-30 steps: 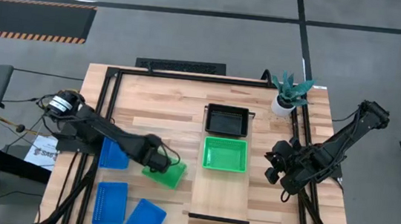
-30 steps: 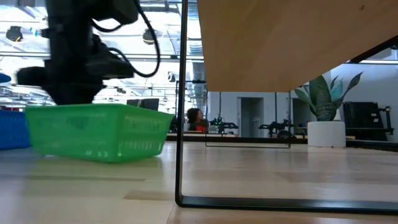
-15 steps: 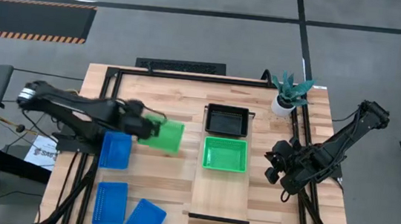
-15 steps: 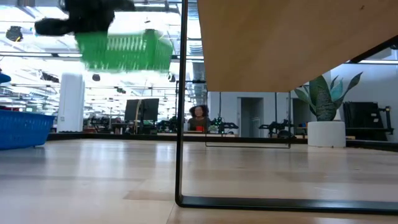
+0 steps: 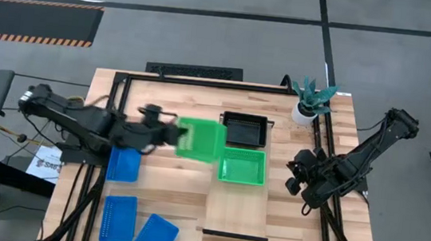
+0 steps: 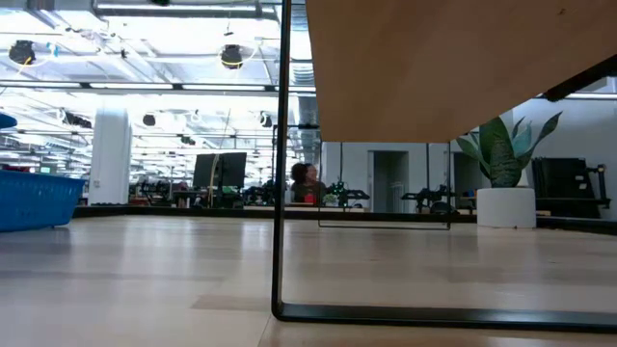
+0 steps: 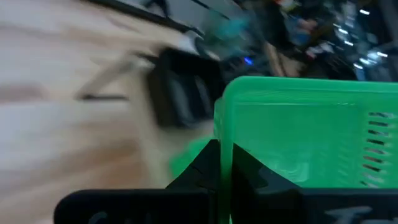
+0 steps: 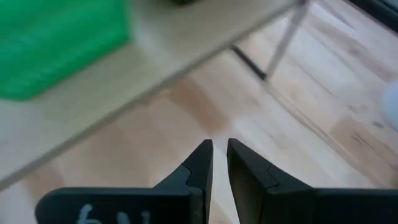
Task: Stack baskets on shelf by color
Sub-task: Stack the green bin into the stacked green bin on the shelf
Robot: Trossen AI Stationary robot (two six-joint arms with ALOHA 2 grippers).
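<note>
My left gripper [image 5: 178, 137] is shut on a bright green basket [image 5: 201, 139] and holds it in the air at the left edge of the pale shelf [image 5: 237, 207]. A black basket [image 5: 244, 129] and a second green basket [image 5: 242, 166] sit on the shelf. Three blue baskets [image 5: 123, 165], [image 5: 118, 218], [image 5: 153, 236] lie on the tabletop to the left; the low view shows one blue basket [image 6: 39, 198]. My right gripper [image 5: 296, 179] waits to the right of the shelf, part open. My left gripper pinches the green basket's left short wall [image 7: 224, 127] at its rim, one finger inside the basket and one outside. The fingers come level from the table's left. The basket is lifted clear and tilted steeply, reaching out over the shelf's left edge.
A potted plant [image 5: 310, 102] stands at the far right corner. The shelf's thin black rail [image 6: 280, 193] stands on the tabletop, and a black frame runs round the table. The near half of the shelf is bare. A person [image 6: 304, 181] shows far off in the room.
My left gripper has lifted the green basket off the tabletop, first toward the far edge, then to the right toward the shelf. The basket has risen out of the top of the low view and now hangs at the shelf's left edge.
</note>
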